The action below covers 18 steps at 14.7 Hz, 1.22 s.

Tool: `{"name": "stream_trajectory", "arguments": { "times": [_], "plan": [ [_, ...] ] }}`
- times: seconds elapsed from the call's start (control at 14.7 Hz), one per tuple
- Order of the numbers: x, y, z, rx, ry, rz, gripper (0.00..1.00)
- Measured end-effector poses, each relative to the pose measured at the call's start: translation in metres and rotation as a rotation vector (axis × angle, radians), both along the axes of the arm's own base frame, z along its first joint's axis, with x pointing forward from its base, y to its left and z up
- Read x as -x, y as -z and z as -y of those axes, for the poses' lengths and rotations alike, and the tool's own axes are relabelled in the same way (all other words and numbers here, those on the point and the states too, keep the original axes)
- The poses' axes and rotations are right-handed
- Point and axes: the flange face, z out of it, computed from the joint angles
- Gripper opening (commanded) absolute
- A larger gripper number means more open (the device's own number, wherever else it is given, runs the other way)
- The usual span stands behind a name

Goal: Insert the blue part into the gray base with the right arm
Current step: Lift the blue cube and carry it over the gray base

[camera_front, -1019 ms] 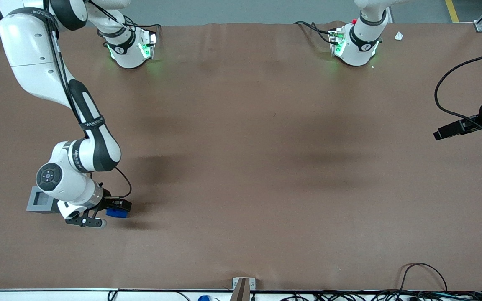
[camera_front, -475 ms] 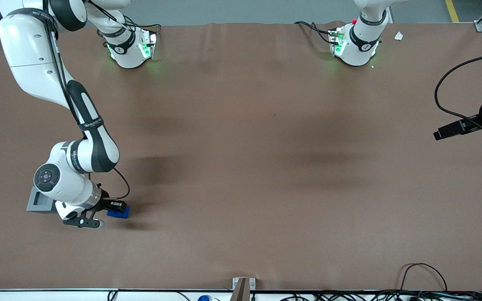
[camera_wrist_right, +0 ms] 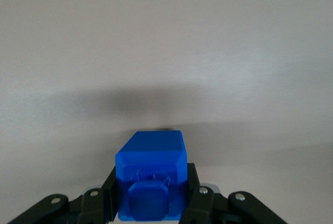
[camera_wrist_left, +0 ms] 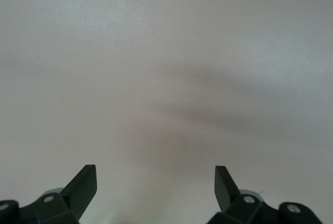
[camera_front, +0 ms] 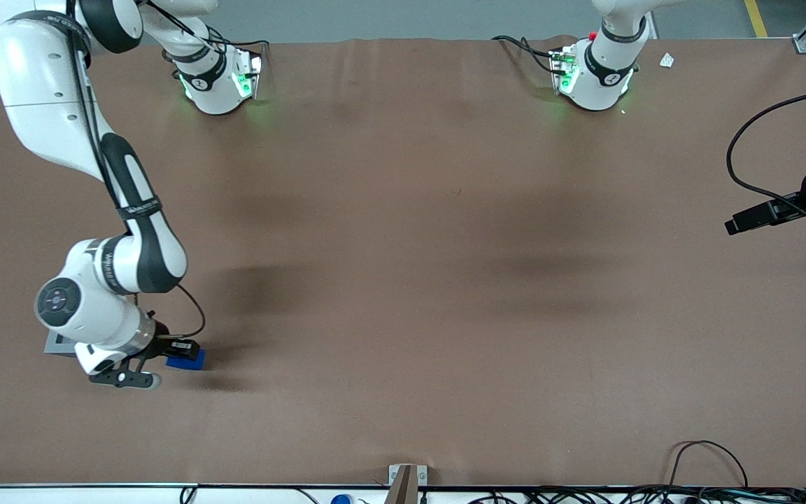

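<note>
My right arm's gripper (camera_front: 180, 355) is shut on the blue part (camera_front: 187, 361), holding it just above the brown table near the working arm's end. In the right wrist view the blue part (camera_wrist_right: 151, 182) sits clamped between the two black fingers (camera_wrist_right: 110, 193), its raised square boss facing the camera. The gray base (camera_front: 57, 345) stands on the table beside the gripper, farther toward the working arm's end, mostly hidden under the white wrist. Only a corner of it shows.
The brown table mat (camera_front: 445, 280) stretches toward the parked arm's end. A small metal bracket (camera_front: 407, 477) sits at the table edge nearest the camera, with cables along that edge. Both arm bases (camera_front: 217, 80) stand at the edge farthest from the camera.
The right arm has carried the blue part slightly sideways toward the gray base, and the wrist now covers most of the base. The gripper has just closed on the part.
</note>
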Motion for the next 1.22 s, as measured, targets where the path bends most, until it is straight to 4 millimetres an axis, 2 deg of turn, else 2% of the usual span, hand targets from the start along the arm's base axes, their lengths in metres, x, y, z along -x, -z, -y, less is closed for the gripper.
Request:
{"name": "stream_trajectory", "arguments": {
  "times": [0.14, 0.27, 0.48, 0.75, 1.22],
  "plan": [
    [-0.004, -0.015, 0.04, 0.008, -0.032, -0.007, 0.0],
    [-0.002, -0.02, 0.085, 0.013, -0.044, -0.015, 0.0],
    [0.004, -0.031, 0.131, 0.007, -0.055, -0.066, 0.0],
    [0.004, -0.055, 0.16, 0.005, -0.076, -0.081, 0.0],
    [0.013, -0.058, 0.203, 0.005, -0.072, -0.084, 0.0]
  ]
}}
